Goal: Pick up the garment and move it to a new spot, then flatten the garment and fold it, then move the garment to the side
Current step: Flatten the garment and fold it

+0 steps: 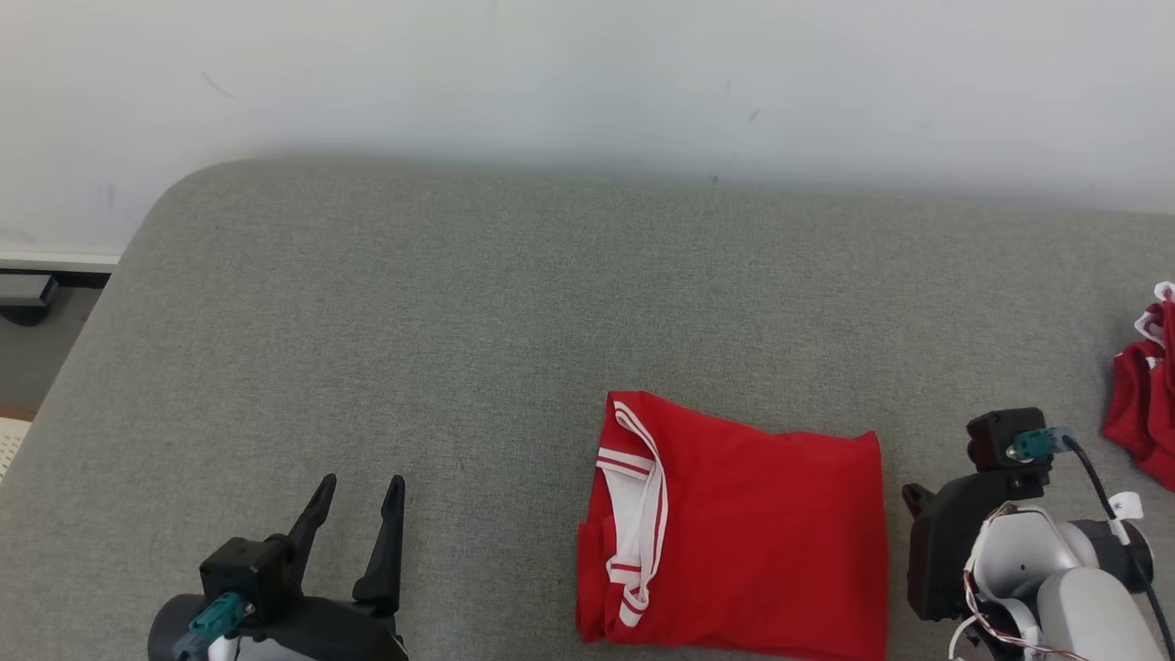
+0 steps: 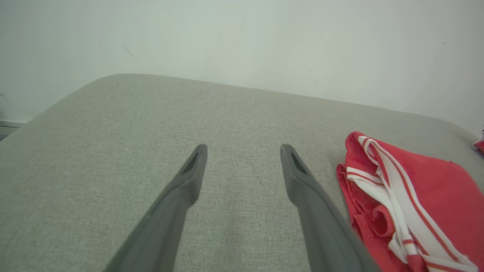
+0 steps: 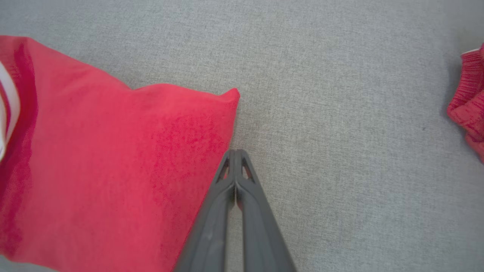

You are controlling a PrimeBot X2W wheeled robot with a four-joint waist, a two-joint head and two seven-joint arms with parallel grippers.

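Note:
The garment [image 1: 762, 532] is a red shirt with white striped trim, folded into a flat rectangle on the grey cushion, low and right of centre. It also lies at the right of the left wrist view, garment [image 2: 435, 196]. My right gripper [image 3: 235, 153] is shut at the right edge of the garment [image 3: 106, 158], with a sliver of red cloth showing between the fingers. Its dark body [image 1: 945, 542] stands just right of the shirt, pointing down. My left gripper [image 1: 361, 487] is open at the lower left, well apart from the shirt, with nothing between its fingers [image 2: 193, 170].
A second crumpled red cloth [image 1: 1143, 404] lies at the cushion's far right edge, also in the right wrist view as the red cloth [image 3: 467, 109]. The grey cushion [image 1: 459, 303] has a rounded back-left corner. A white wall [image 1: 587, 83] rises behind it.

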